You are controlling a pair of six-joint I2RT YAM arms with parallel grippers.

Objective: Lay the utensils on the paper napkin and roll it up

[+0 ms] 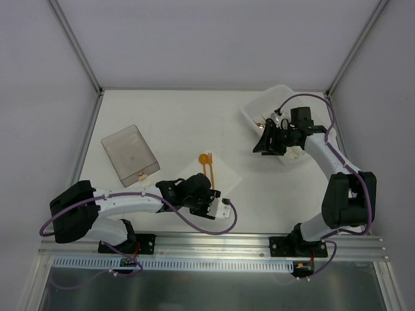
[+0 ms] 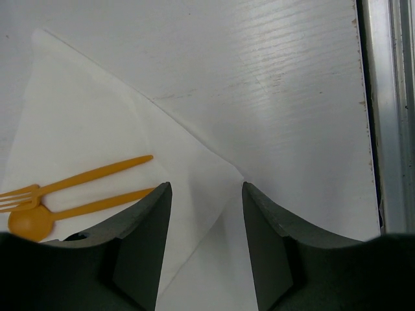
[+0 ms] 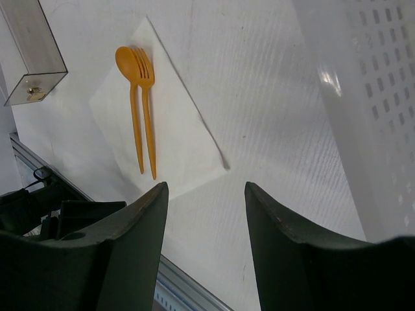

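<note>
An orange spoon [image 3: 133,97] and an orange fork [image 3: 148,110] lie side by side on the white paper napkin [image 3: 175,129], which lies flat as a diamond near the table's front. In the top view the utensils [image 1: 209,170] lie on the napkin [image 1: 225,173]. My left gripper [image 2: 206,194] is open and low at the napkin's [image 2: 97,123] near corner, which lies between its jaws. The fork [image 2: 91,175] and spoon [image 2: 78,208] lie just behind it. My right gripper [image 3: 206,194] is open and empty, raised beside the tray, away from the napkin.
A translucent white tray [image 1: 279,103] stands at the back right, under the right arm. A smoky clear box [image 1: 130,155] lies at the left. A metal rail [image 1: 214,243] runs along the front edge, close to the left gripper [image 1: 219,206].
</note>
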